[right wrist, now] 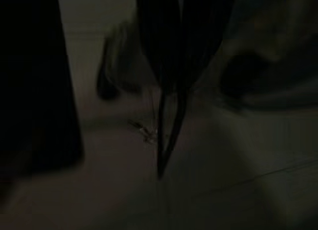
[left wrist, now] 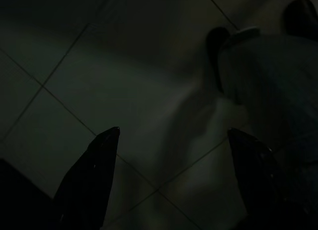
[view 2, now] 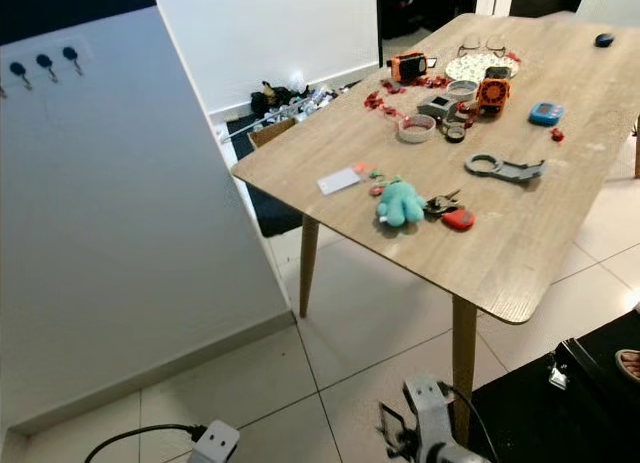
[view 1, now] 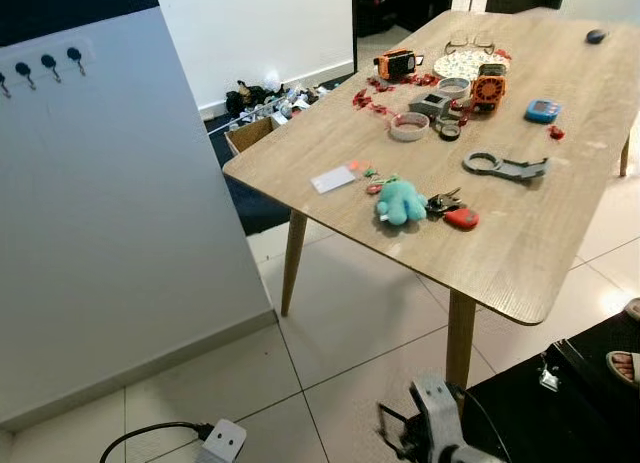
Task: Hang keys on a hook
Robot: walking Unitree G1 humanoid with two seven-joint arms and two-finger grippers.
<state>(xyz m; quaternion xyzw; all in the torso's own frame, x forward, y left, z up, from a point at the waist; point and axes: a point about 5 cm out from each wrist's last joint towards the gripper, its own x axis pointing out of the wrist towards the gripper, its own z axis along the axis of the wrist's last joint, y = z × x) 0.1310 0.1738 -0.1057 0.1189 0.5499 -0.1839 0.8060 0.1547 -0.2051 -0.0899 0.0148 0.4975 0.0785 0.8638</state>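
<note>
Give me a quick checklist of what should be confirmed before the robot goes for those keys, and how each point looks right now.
1. Keys located: ok. The keys lie on the table beside a teal plush and a red fob.
2. Hooks located: ok. The hooks sit in a row on the white wall panel.
3. Hooks free: ok, nothing hangs on those in view.
4. Left gripper ready: ok, open and empty over the floor.
5. Right gripper ready: not ok, shut.
6. Path clear: not ok. A power strip with its cable lies on the floor.
</note>
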